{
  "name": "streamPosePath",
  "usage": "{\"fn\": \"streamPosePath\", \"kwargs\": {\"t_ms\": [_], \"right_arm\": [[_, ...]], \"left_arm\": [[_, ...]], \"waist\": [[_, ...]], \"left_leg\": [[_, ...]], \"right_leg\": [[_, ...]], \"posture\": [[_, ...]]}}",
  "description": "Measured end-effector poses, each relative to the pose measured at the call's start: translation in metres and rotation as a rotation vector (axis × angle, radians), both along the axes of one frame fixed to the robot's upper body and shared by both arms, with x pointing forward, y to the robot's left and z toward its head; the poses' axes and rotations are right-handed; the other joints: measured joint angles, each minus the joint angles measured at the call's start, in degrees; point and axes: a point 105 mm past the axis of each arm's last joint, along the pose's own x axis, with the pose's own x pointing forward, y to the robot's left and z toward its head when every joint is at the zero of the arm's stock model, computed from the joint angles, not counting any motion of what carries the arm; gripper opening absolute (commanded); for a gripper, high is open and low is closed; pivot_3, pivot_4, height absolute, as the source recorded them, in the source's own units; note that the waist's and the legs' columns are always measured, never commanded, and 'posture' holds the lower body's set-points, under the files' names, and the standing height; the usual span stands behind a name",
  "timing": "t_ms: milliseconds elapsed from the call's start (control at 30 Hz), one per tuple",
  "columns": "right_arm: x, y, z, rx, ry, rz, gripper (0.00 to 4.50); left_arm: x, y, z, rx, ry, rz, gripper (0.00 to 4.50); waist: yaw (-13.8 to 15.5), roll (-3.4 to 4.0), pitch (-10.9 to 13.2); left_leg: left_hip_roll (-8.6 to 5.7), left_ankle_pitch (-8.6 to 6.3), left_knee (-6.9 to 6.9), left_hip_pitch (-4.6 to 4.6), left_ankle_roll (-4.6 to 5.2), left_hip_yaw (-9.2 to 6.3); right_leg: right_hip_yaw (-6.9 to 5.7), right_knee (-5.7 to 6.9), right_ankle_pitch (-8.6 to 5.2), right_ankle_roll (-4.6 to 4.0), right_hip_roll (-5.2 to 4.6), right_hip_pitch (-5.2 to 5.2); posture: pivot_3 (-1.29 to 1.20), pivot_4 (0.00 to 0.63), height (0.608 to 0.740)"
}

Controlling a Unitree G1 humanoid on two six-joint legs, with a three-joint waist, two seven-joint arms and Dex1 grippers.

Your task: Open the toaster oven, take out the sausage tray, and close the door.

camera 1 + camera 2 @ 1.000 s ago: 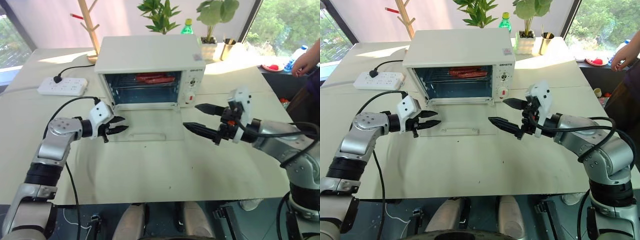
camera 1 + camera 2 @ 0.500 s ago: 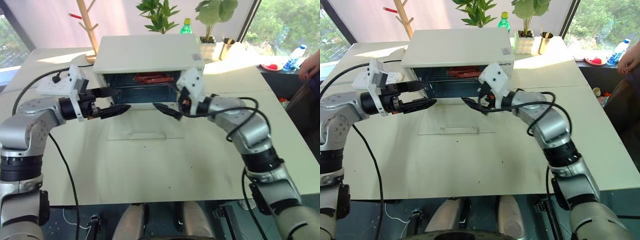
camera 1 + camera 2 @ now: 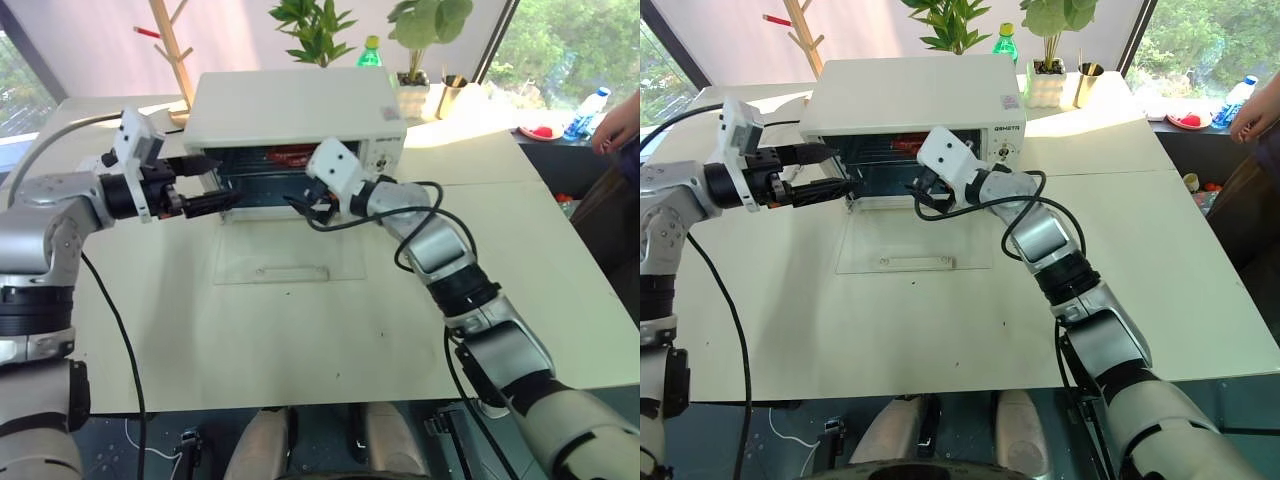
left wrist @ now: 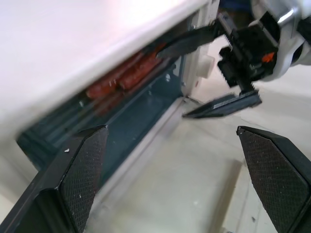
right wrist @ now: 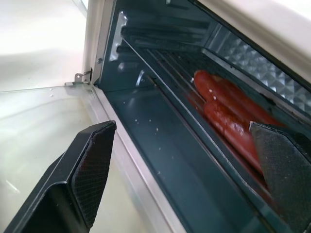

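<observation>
The right gripper (image 3: pixel 917 196) has its two black fingers (image 5: pixel 87 167) spread wide with nothing between them, and it hangs just at the mouth of the toaster oven (image 3: pixel 915 95), in the upper middle of the head camera picture. In the right wrist view one finger is over the lower edge of the opening and the other is beside the sausages (image 5: pixel 228 119), but I cannot tell if it touches them. The left gripper (image 3: pixel 212 182) is also wide open and empty, its fingers (image 4: pixel 80 172) pointing at the left end of the oven opening, in the upper left part of the frame. The two grippers are near each other but apart. The sausage tray (image 3: pixel 295 157) is inside the oven, on the upper level, with the reddish sausages lying side by side on its wire rack. The door (image 3: pixel 915 240) is fully open and lies flat on the white table (image 3: pixel 940 320), just in front of the oven, with its bar handle (image 3: pixel 916 263) at the near edge. Behind the oven stand potted plants (image 3: pixel 950 25), a green bottle (image 3: pixel 1006 47) and a wooden rack (image 3: pixel 800 30). At the right edge of the frame a person's hand (image 3: pixel 1252 112) is seen near a red object on a dish (image 3: pixel 1188 121).
</observation>
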Motion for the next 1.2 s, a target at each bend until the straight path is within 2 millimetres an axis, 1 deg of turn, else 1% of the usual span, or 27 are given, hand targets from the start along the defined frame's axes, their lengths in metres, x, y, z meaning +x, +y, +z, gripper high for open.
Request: {"fn": "streamPosePath", "kwargs": {"t_ms": [67,300,533,600,667,767,867,1000,1200], "right_arm": [[0.001,0.004,-0.001,-0.001,-0.006,0.002,4.50],[0.003,0.007,-0.007,-0.018,-0.002,-0.004,4.50],[0.002,0.011,-0.010,-0.038,-0.004,0.003,4.50],[0.007,0.010,-0.015,-0.066,0.005,-0.011,4.50],[0.013,0.010,-0.013,-0.089,0.000,-0.024,4.50],[0.020,0.013,-0.009,-0.112,0.002,-0.037,4.50],[0.024,0.014,-0.011,-0.129,0.010,-0.042,4.50],[0.028,0.022,-0.012,-0.143,0.016,-0.034,4.50],[0.036,0.026,-0.012,-0.179,0.009,-0.051,4.50]], "left_arm": [[0.001,-0.003,0.001,0.019,-0.013,-0.012,4.44],[0.005,0.000,-0.003,0.024,-0.002,-0.001,4.44],[0.006,-0.002,-0.005,0.018,-0.003,-0.011,4.44],[0.007,-0.003,-0.002,0.015,-0.009,-0.014,4.44],[0.007,-0.005,0.001,0.014,-0.019,-0.019,4.44],[0.008,-0.005,0.001,0.011,-0.018,-0.023,4.44],[0.009,-0.005,-0.001,0.003,-0.010,-0.022,4.44],[0.010,-0.003,-0.003,0.006,-0.001,-0.013,4.44],[0.010,-0.003,-0.003,0.005,-0.001,-0.009,4.44]], "waist": [[0.0,0.00,0.0],[0.0,0.00,0.0],[-0.1,0.01,0.0],[-0.1,0.01,0.0],[-0.1,0.01,0.0],[-0.2,0.01,0.0],[-0.6,0.01,0.0],[-1.4,0.01,0.0],[-1.5,0.01,0.0]], "left_leg": [[0.00,0.00,-0.01,0.00,0.00,0.00],[0.00,0.00,-0.01,-0.01,0.00,0.00],[0.00,0.00,-0.01,-0.01,0.00,0.00],[-0.01,0.01,-0.01,-0.01,-0.02,0.01],[-0.01,0.01,-0.01,-0.01,-0.02,0.01],[0.00,0.02,-0.04,-0.01,-0.03,0.00],[0.00,0.02,-0.06,-0.03,-0.04,-0.01],[-0.01,0.04,-0.06,-0.04,-0.06,-0.01],[-0.01,0.14,-0.12,-0.04,-0.25,-0.01]], "right_leg": [[0.00,0.00,0.00,0.00,0.00,0.00],[0.01,0.03,0.00,0.00,0.01,-0.03],[0.01,0.04,0.00,0.00,0.01,-0.04],[0.01,0.05,0.00,0.00,0.02,-0.05],[0.01,0.06,0.00,0.00,0.02,-0.05],[0.01,0.07,0.00,-0.01,0.02,-0.07],[0.01,0.07,0.00,-0.01,0.02,-0.09],[0.02,0.08,0.00,-0.01,0.01,-0.10],[0.04,0.11,0.00,-0.01,0.00,-0.19]], "posture": [[0.00,0.150,0.740],[0.00,0.150,0.740],[0.00,0.150,0.740],[0.00,0.150,0.740],[0.00,0.150,0.740],[0.00,0.150,0.740],[0.00,0.150,0.740],[0.00,0.150,0.740],[0.00,0.150,0.740]]}}
